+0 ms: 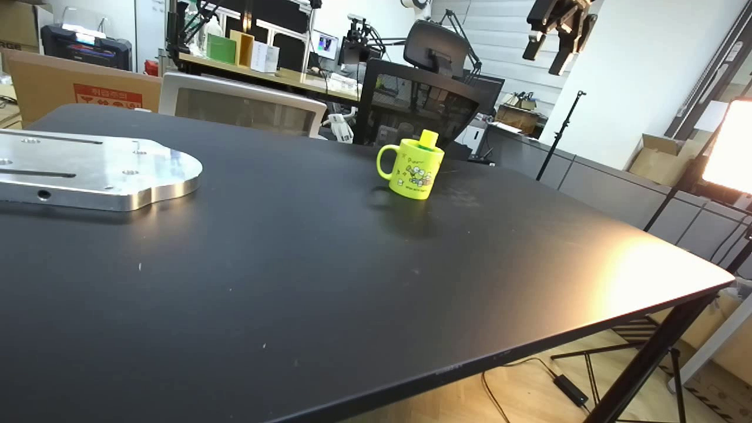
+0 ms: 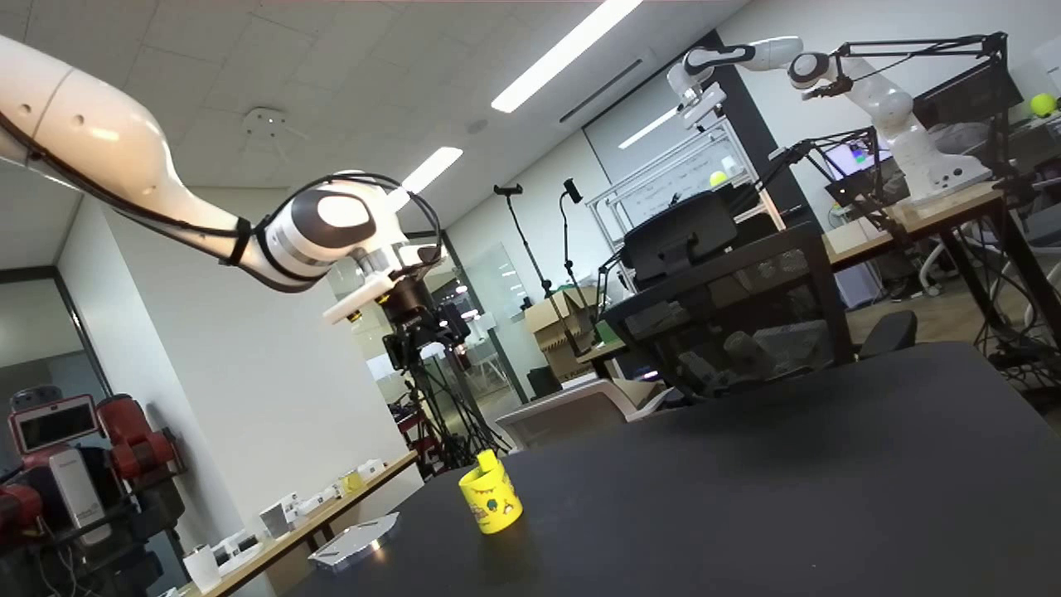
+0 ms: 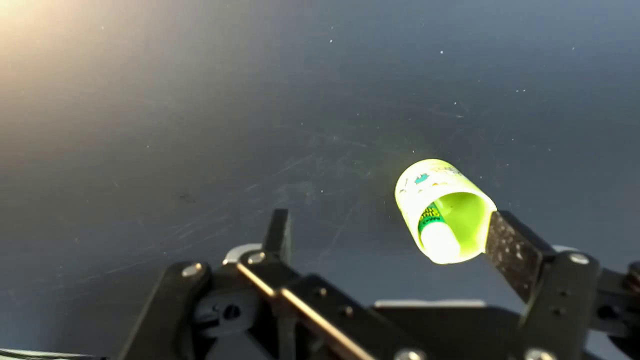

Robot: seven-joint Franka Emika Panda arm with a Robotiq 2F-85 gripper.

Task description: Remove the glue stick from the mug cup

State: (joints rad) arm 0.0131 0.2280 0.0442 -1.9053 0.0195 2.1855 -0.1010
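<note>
While the yellow-green mug point(image 1: 415, 171) stands upright on the table point(image 1: 329, 282), the glue stick point(image 3: 437, 235) rises from inside it, its capped end showing above the rim. The cap looks bright yellow in both exterior views but nearly white in the wrist view; next to it shows a green label with lettering. Within the mug's mouth in the wrist view, the stick sits between seven and eight o'clock; whether it touches the wall I cannot tell. Cartoon print decorates the mug, and its loop handle points to nine o'clock in an exterior view. Farther toward nine o'clock lies a metal plate point(image 1: 88, 156). The gripper point(image 1: 544, 61), fingers parted wide, hangs at two o'clock from the mug there, well apart.
</note>
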